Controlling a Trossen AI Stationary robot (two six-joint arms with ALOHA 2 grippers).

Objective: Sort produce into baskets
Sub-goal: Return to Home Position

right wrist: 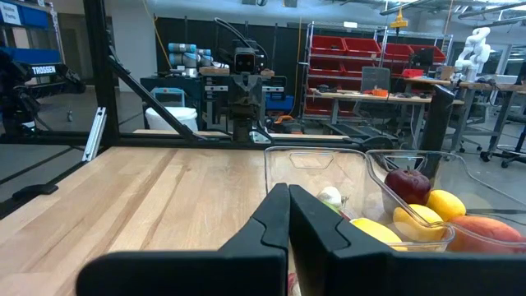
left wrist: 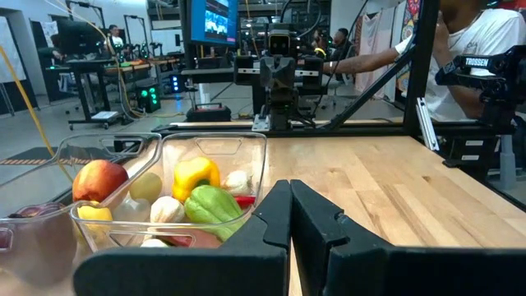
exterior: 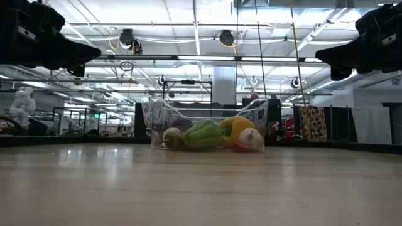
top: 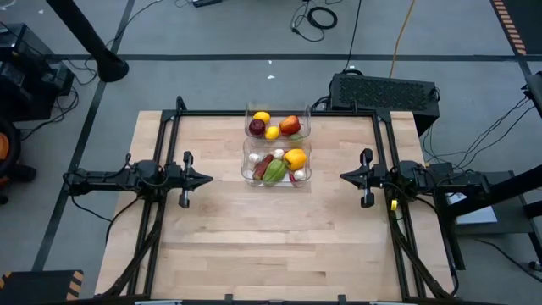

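Observation:
Two clear baskets stand one behind the other at the table's far middle. The far basket (top: 278,124) holds lemons, a dark red apple and a red apple (top: 290,125). The near basket (top: 277,164) holds a green pepper (top: 274,171), a yellow pepper (top: 295,158), a dark red pepper, garlic bulbs and a red chilli. My left gripper (top: 209,179) is shut and empty, left of the near basket. My right gripper (top: 343,177) is shut and empty, right of it. Both hover above the table.
A black box (top: 385,91) stands beyond the table's far right corner. A dark metal frame (top: 254,113) runs along the far edge and both sides. A person in a white shirt (left wrist: 477,41) is beyond the table. Bare wood (top: 271,237) lies in front of the baskets.

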